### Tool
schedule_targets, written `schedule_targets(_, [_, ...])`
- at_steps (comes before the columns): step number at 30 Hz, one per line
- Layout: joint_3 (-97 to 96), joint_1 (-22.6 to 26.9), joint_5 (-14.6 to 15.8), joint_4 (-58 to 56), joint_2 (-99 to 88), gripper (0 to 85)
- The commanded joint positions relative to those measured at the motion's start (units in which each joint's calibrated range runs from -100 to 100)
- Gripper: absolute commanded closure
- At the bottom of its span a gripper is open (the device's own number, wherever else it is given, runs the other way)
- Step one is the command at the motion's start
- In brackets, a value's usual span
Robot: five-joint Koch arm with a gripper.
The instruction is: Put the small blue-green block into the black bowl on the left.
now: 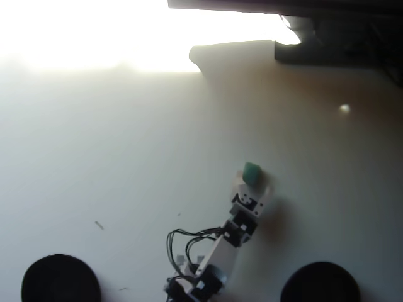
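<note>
The small blue-green block (pixel 252 168) lies on the white table right of centre in the overhead view. My white gripper (pixel 252 184) reaches up from the bottom edge and stands open just below the block. Its two fingertips sit on either side of the block's near edge; whether they touch it cannot be told. The black bowl (pixel 60 279) sits at the bottom left corner, far from the gripper and partly cut off by the frame edge.
A second black bowl (pixel 320 283) sits at the bottom right. Dark equipment (pixel 340 38) fills the top right corner, and strong glare washes out the top left. Black cables (pixel 189 242) loop beside the arm. A small scrap (pixel 99 225) lies at the left.
</note>
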Motion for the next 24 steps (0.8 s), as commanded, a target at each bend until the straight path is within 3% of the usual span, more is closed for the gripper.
schedule_targets(1, [2.6,-0.3,-0.1,3.9,1.0,42.1])
schedule_targets(8, [4.2,0.5,-0.1,4.8,5.7,50.1])
schedule_targets(15, [4.5,1.3,0.4,4.8,6.9,81.9])
schedule_targets(24, [1.8,8.0,2.9,1.1,-6.6,82.0])
